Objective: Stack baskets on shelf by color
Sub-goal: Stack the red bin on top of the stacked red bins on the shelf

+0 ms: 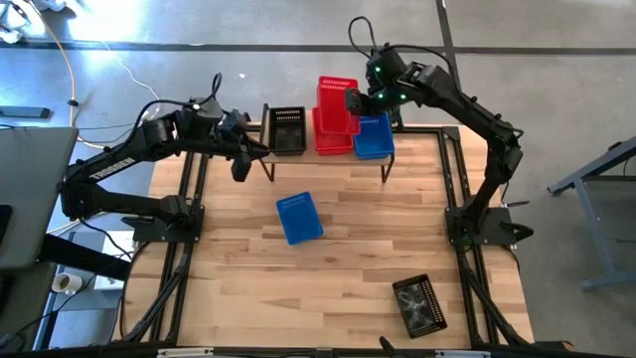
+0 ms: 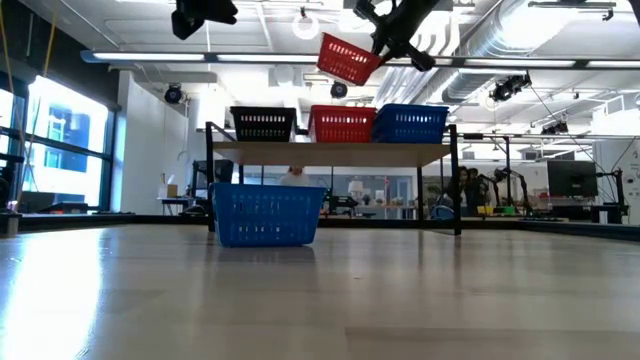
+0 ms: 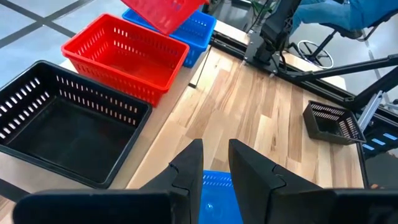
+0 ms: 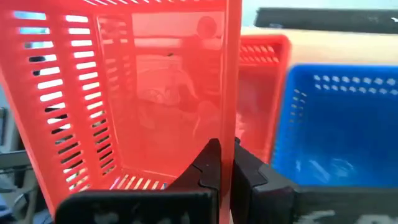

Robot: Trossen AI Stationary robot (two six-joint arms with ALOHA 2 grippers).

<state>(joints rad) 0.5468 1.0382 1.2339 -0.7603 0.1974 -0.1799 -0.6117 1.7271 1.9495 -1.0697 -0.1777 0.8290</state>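
I have the right gripper point(image 4: 222, 163) clamped on the wall of a red basket point(image 2: 348, 58), which hangs tilted from my jaws above the shelf point(image 2: 330, 152). Right below the jaws, a second red basket point(image 2: 342, 124) sits on the shelf between a black basket point(image 2: 262, 124) and a blue basket point(image 2: 411, 123).

My left gripper point(image 3: 214, 163) hovers empty, jaws slightly parted, just off the shelf's black-basket end. Below it, on the table point(image 1: 348, 268), stands another blue basket point(image 1: 299, 218); well away lies another black basket point(image 1: 419, 304).
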